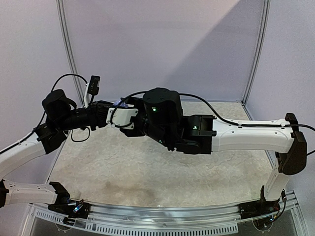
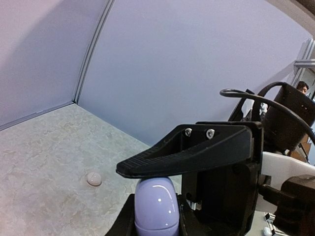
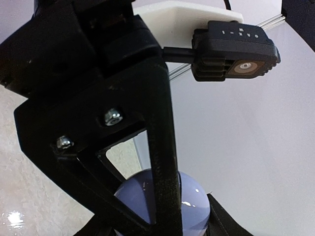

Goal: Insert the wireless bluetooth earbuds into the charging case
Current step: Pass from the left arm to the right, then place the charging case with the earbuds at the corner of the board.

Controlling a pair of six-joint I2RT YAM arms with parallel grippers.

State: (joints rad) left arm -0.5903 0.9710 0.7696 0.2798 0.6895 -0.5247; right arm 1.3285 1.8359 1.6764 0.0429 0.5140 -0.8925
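The charging case (image 2: 156,209), a smooth pale lavender pebble, was held in the air above the table (image 2: 39,147), pinched between the two black fingers of the left gripper (image 2: 140,201). The right gripper's ribbed finger (image 2: 187,152) was over its top and the left gripper's fingers held its sides. Only the case's rounded end showed, so it was not possible to tell whether its lid was open. One earbud (image 2: 94,179), a tiny pale rounded object, lay alone on the marbled tabletop well apart from the case, to the left of it and slightly higher in the left wrist view. It was too small for its stem to be made out. From above, both arms met in mid-air over the far left of the table. The right gripper (image 1: 114,113) was crowded right against the left one, and only a sliver of lavender peeked out between the dark housings. The right wrist view was almost filled by the bolted outer side of a black finger, which hid most of the case. The left wrist camera (image 3: 236,54) sat above on its white mount. The right gripper's fingers were spread, not pressed together. A black cable (image 2: 256,96) looped at the right of the left wrist view, where a person (image 2: 301,87) was partly cut off at the edge.
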